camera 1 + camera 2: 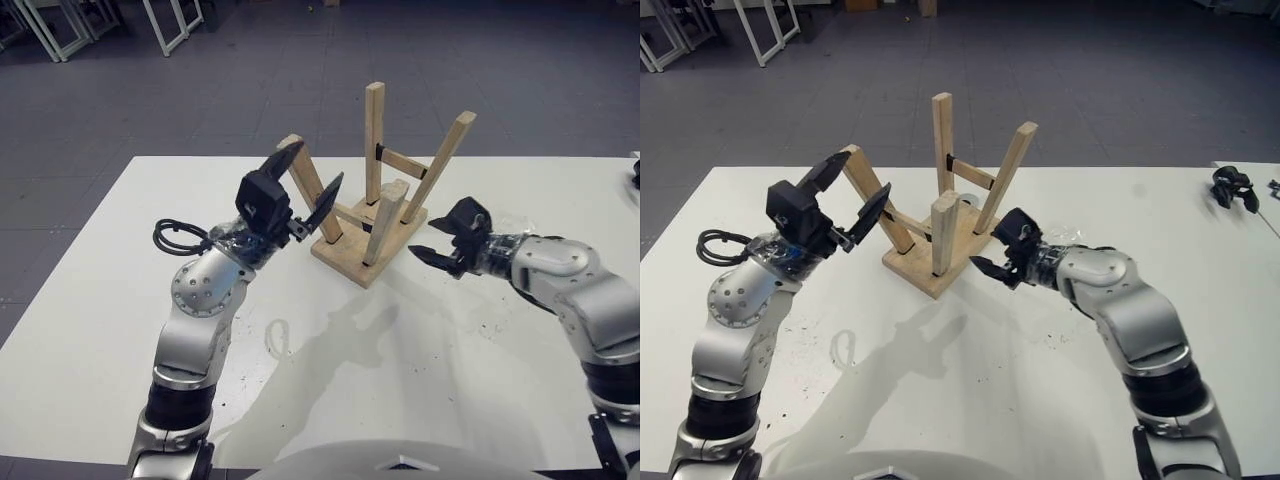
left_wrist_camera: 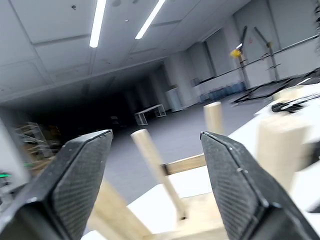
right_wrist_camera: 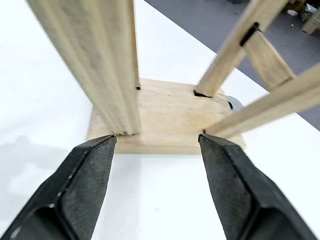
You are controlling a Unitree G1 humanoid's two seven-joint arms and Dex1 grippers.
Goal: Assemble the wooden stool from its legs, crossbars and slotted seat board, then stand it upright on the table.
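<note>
White table (image 1: 110, 300) with one upturned stool (image 1: 352, 258), four legs (image 1: 374, 130), two crossbars (image 1: 403, 163)

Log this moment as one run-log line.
stool: inverted, seat board on table | left gripper: open near one leg | right gripper: open beside seat board, apart | upright: not yet
</note>
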